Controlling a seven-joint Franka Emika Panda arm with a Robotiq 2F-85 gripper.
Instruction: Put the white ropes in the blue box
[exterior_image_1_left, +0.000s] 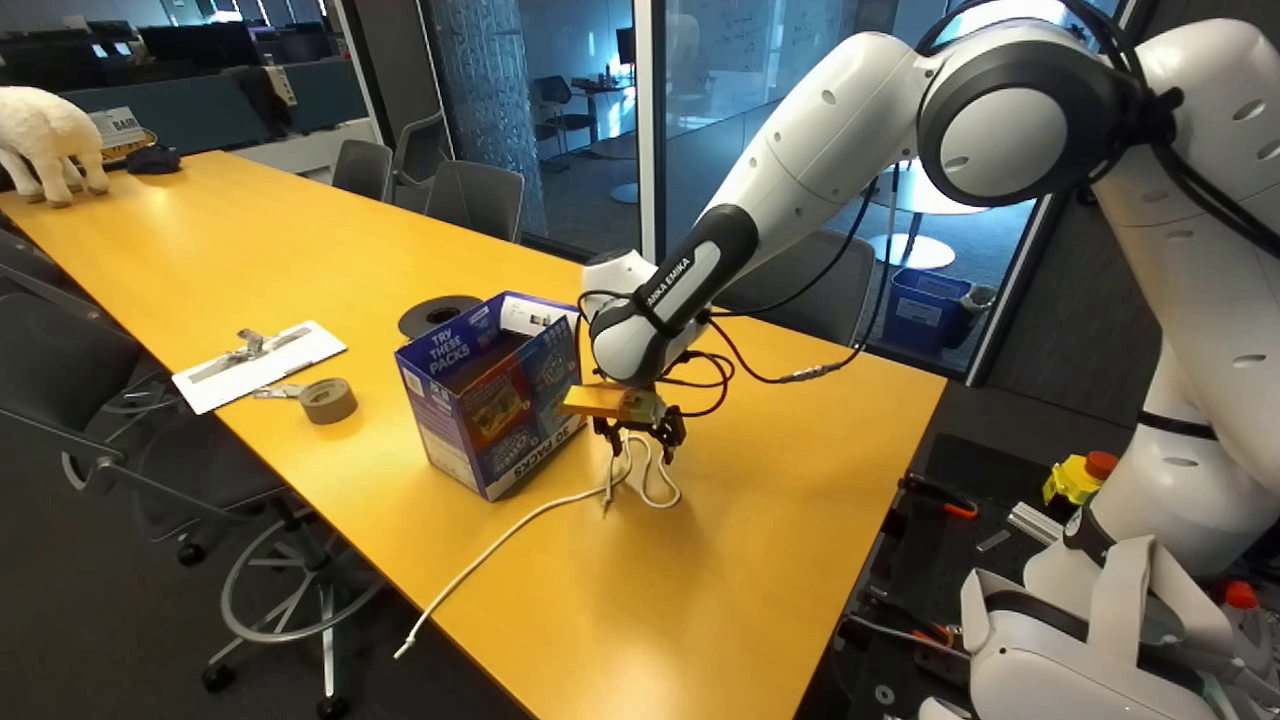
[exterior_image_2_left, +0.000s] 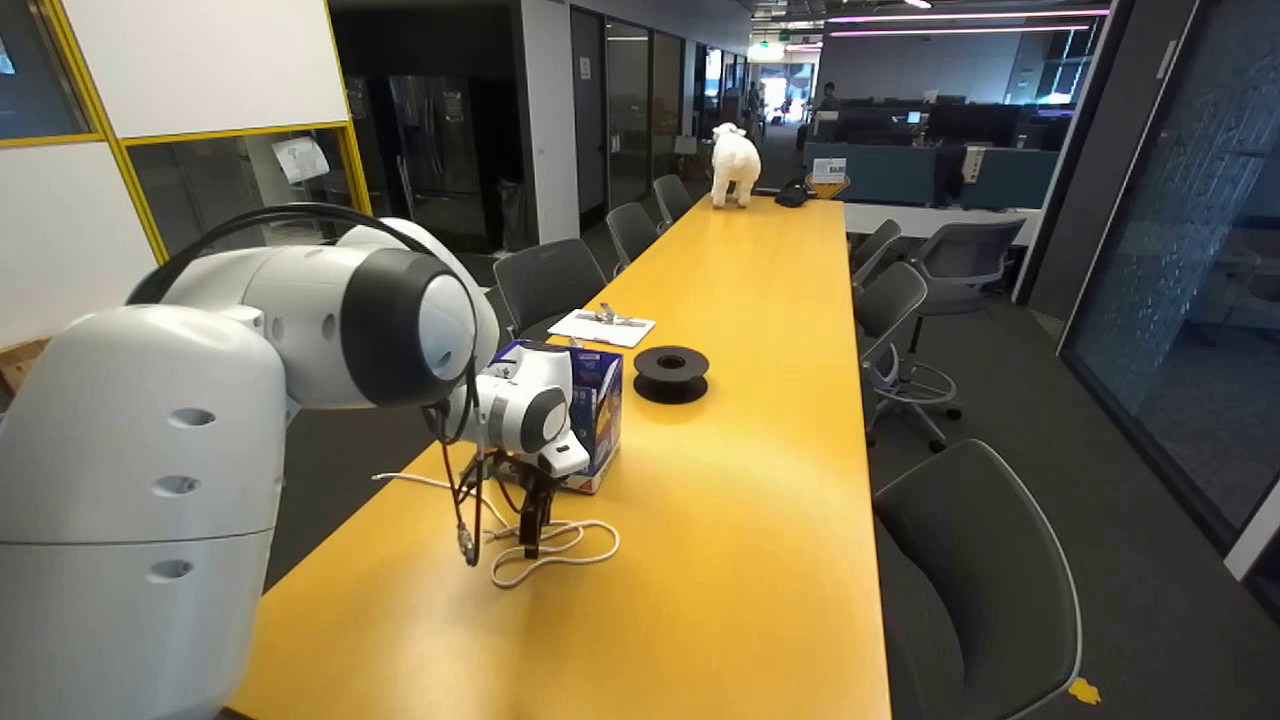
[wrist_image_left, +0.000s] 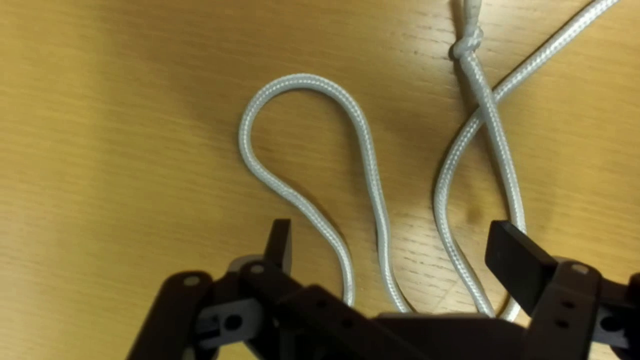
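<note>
White ropes (wrist_image_left: 371, 164) yet to be grabbed, looks like; fingers (wrist_image_left: 517, 264) spread apart, bottom of wrist view, pinch probably needed next

The thin white braided ropes (wrist_image_left: 372, 170) lie in loose loops on the surface (exterior_image_1_left: 780, 560) beneath the claw (exterior_image_1_left: 642, 453); whether they are one length or two cannot be told. A knotted end crosses a long strand, which trails away from the claw, its tip over the surface's edge. The dark blue cardboard box (exterior_image_1_left: 500, 410), printed with orange-red pictures, stands upright, open-topped, just beside the claw.
</note>
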